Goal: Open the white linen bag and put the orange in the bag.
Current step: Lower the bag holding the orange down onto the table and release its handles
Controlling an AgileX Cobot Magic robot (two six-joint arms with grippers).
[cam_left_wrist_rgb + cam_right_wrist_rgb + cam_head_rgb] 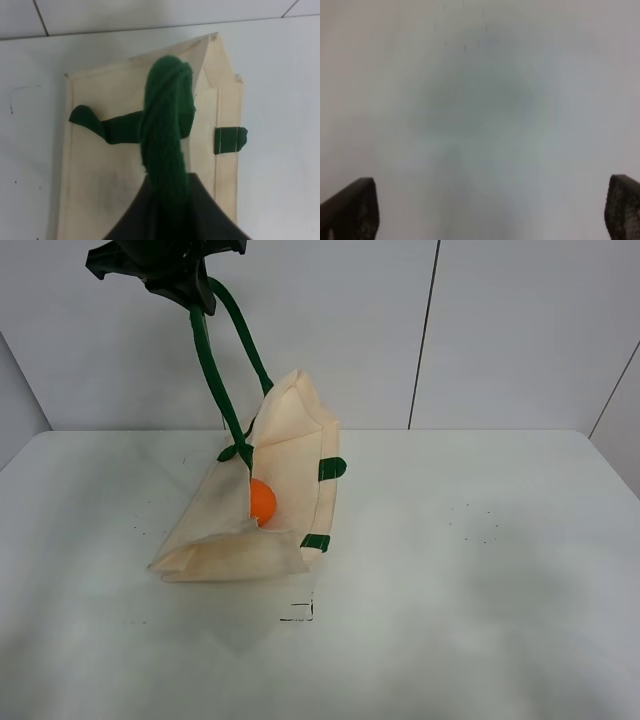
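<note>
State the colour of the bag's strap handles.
Dark green; the strap handles show best in the left wrist view.

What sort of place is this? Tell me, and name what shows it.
Probably a robot test bench, not a home: a white table, plain white panelled walls, and the white linen bag with the orange in it, hung from the left gripper.

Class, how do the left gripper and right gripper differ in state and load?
The left gripper is shut; the right gripper is open. The left gripper holds the white linen bag up by its green handle; the right gripper holds nothing. Both have dark fingers.
</note>
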